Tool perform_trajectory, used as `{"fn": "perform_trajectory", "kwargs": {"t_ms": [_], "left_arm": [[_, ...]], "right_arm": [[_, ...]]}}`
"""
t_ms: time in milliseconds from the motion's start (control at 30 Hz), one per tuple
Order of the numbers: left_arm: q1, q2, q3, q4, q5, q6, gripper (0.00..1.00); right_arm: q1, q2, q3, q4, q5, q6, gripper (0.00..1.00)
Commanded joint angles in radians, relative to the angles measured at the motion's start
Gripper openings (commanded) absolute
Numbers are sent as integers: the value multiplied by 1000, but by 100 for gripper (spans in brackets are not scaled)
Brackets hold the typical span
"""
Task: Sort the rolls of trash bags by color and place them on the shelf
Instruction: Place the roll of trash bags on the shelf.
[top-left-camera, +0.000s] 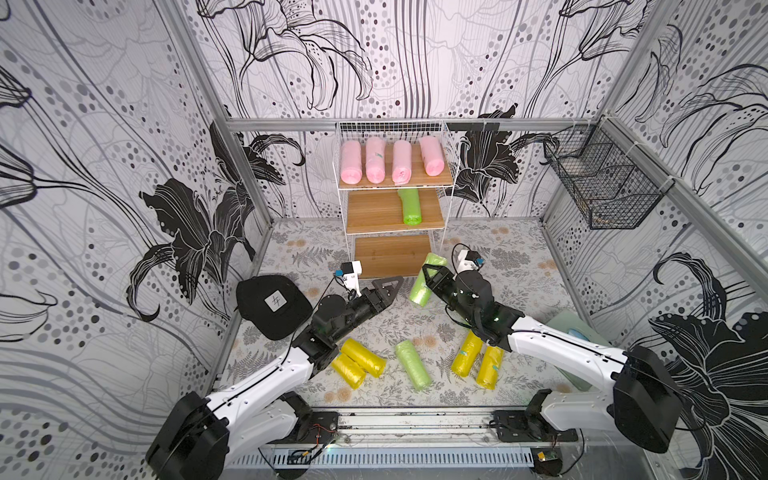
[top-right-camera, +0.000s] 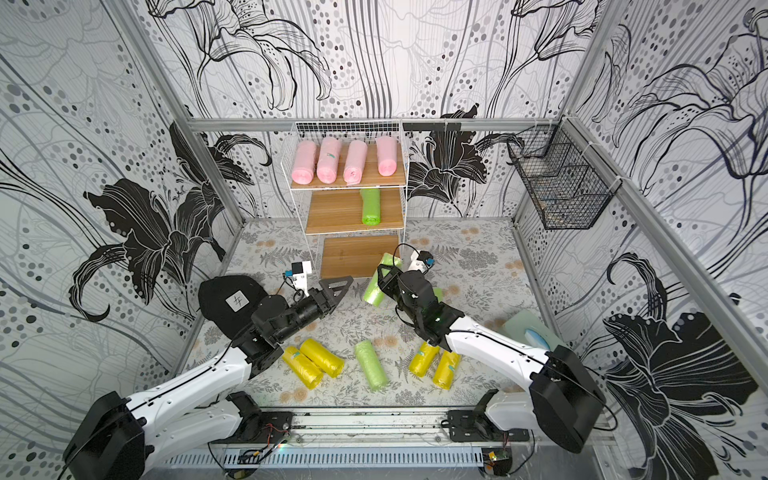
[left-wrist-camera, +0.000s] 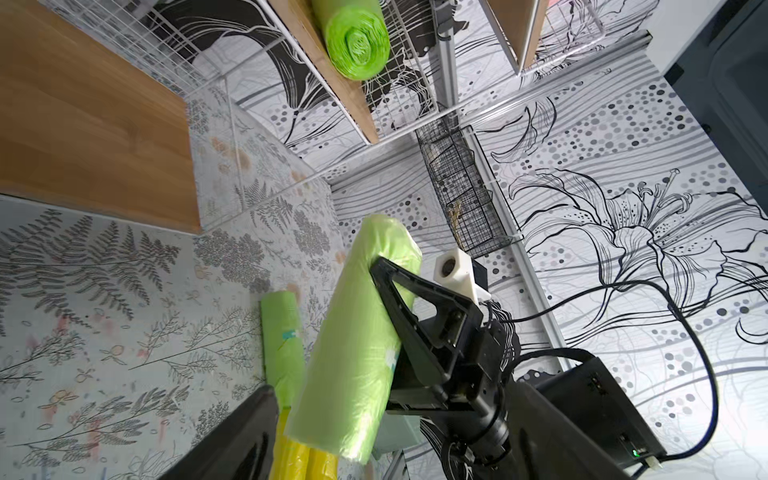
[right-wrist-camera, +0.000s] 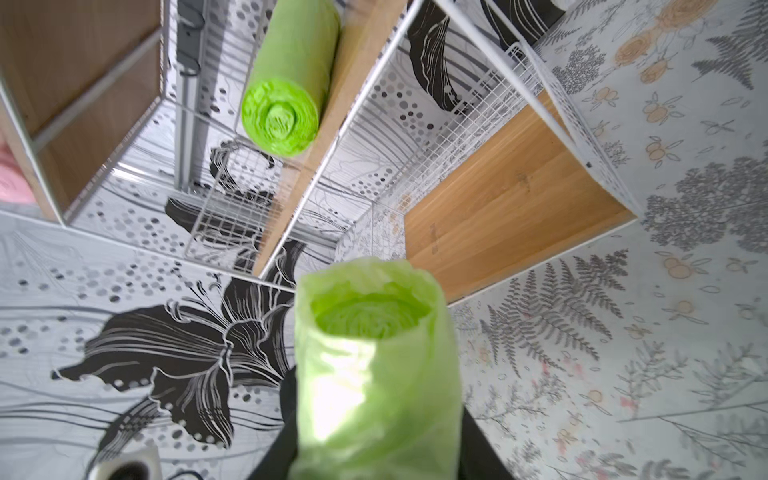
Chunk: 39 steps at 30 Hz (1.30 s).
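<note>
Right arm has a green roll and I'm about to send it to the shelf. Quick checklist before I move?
1. Grip: right pincer shut on the held green roll: ok.
2. Colour match: the middle board holds only a green roll, and the four pink rolls lie on the top board: ok.
3. Room: the middle board is bare beside that roll: ok.
4. Left pincer open, empty, apart from the held roll: ok.
5. Clearance between the held roll's far end and the shelf frame: cannot tell.
</note>
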Motion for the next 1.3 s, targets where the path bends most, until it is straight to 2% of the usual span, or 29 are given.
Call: {"fn": "perform_trajectory", "kwargs": {"t_ms": [0, 267, 467, 667, 867, 933, 1033, 1100, 1200, 1267], "left_arm": [[-16, 32, 2, 117, -45, -20, 88], [-40, 122, 37, 130, -115, -37, 88], [-56, 189, 75, 202, -88, -40, 87], [-65, 258, 71, 311, -90, -78, 73], [-66, 252, 74, 319, -111, -56, 56], [-66, 244, 74, 316, -119, -49, 55], [-66, 236, 78, 292, -132, -38, 66], [-64, 230, 74, 285, -152, -31, 70], [-63, 220, 87, 260, -166, -12, 66], [-63, 222, 95, 258, -166, -8, 57]], "right_arm": [[7, 20, 35, 139, 70, 137, 42], [10, 70, 43, 255, 50, 213, 42], [10, 82, 43, 301, 44, 237, 42], [10, 107, 48, 328, 11, 281, 42], [10, 112, 43, 341, -3, 295, 42], [10, 112, 42, 342, -5, 296, 42], [10, 113, 40, 345, -12, 298, 42], [9, 114, 43, 343, -21, 301, 42], [10, 115, 47, 341, -33, 301, 42], [10, 116, 49, 341, -36, 301, 42]]}}
